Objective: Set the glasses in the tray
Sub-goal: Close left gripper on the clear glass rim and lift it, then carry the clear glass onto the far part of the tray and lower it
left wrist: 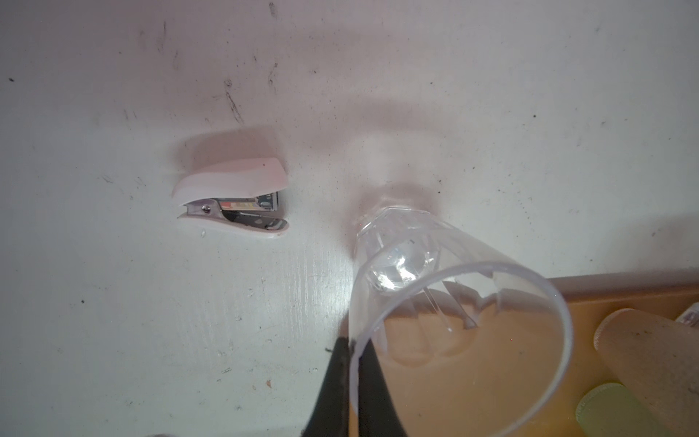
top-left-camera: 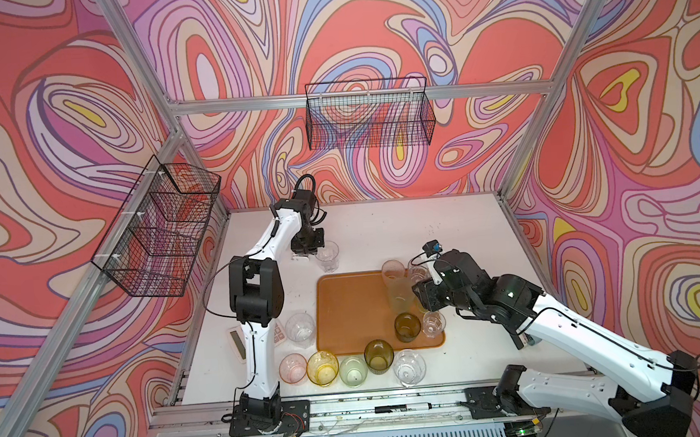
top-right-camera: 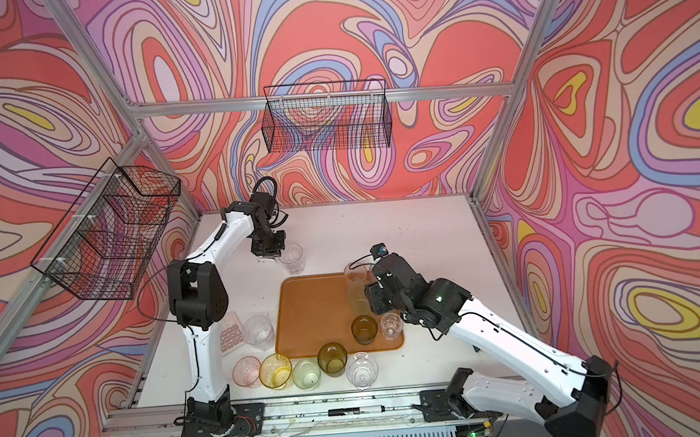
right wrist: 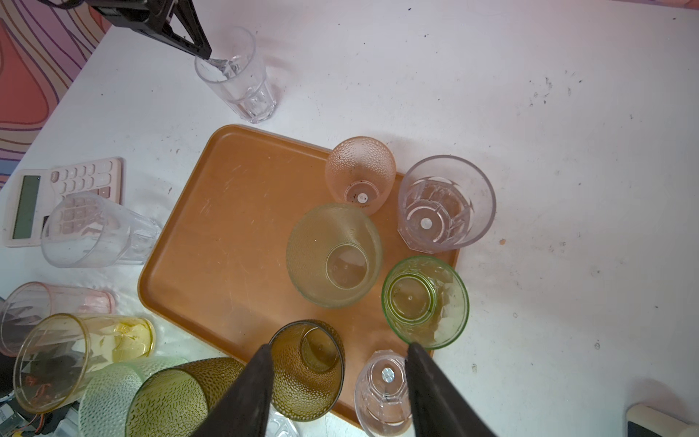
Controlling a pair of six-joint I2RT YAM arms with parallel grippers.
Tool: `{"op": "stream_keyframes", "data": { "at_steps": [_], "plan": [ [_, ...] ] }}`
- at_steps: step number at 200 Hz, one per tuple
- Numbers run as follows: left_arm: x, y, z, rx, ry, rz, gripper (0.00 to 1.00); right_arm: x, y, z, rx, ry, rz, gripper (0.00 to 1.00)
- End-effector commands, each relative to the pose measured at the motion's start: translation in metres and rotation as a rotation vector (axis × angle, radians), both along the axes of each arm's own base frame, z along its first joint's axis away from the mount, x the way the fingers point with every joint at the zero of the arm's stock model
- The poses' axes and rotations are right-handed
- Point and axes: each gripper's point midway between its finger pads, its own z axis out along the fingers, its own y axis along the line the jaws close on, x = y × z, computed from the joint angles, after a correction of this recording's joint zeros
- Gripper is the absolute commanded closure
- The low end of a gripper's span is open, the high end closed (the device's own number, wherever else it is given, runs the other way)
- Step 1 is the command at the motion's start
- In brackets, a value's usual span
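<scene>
while left jaws pinch glass (top-left-camera: 327,256) rim | tray (top-left-camera: 350,311) left half bare

Both top views look steeply down from high over the near edge of the scuffed white tabletop (top-left-camera: 382,226) toward the far swirl-patterned wall (top-left-camera: 370,39), and both take in nearly the same whole scene. The left wrist view sits very close, low over the table, looking into a clear faceted plastic tumbler (left wrist: 416,265) and a corner of the flat orange-brown rectangular tray (left wrist: 624,299). The right wrist view looks down from higher, over the tray. Both wrist views share that tumbler, the tray, and perhaps a blurred pink dimpled tumbler (left wrist: 643,359).
</scene>
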Motion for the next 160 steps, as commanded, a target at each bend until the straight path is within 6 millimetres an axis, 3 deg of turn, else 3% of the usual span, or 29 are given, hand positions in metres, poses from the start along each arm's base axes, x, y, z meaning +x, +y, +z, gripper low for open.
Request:
{"op": "stream_keyframes", "data": {
  "at_steps": [1, 101, 160],
  "plan": [
    [-0.014, -0.002, 0.028, -0.010, -0.021, -0.008, 1.00, 0.002, -0.001, 0.000, 0.005, -0.008, -0.015, 0.42],
    [-0.041, -0.019, 0.057, -0.008, -0.034, -0.061, 1.00, 0.003, 0.001, -0.001, 0.004, -0.002, -0.012, 0.42],
    [-0.058, -0.039, 0.058, 0.020, -0.028, -0.110, 1.00, 0.003, 0.002, -0.002, -0.005, 0.008, -0.008, 0.42]
  ]
}}
